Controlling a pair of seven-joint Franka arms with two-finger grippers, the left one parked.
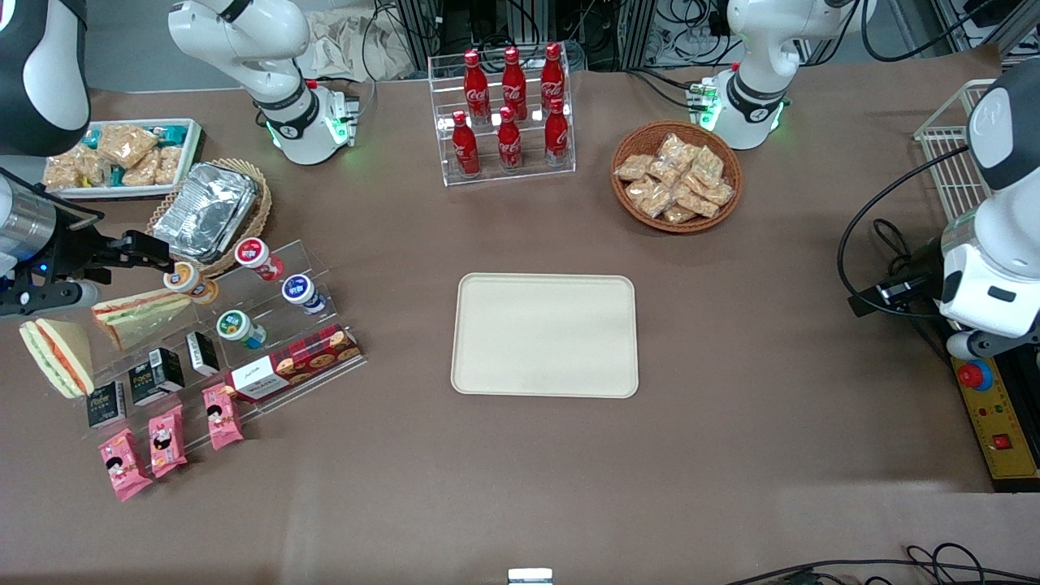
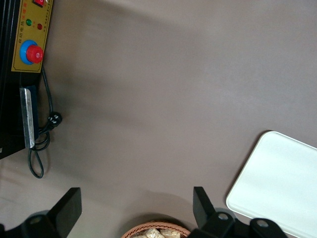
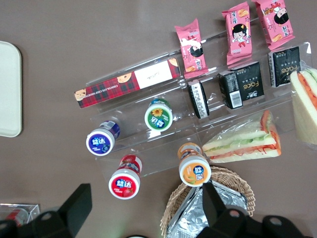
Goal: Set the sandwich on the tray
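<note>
Gripper (image 1: 142,248) open, empty, above sandwich (image 1: 55,357) shelf, tray (image 1: 544,335) well apart. Risk: grabbing the twin wedge (image 1: 142,315) beside it, or wrap slipping.

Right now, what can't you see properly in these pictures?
The sandwich: cut off by the right wrist view's edge.
The tray: mostly cut off there too.
The foil box: partly hidden by the gripper, hovering with open jaws near its basket.
</note>
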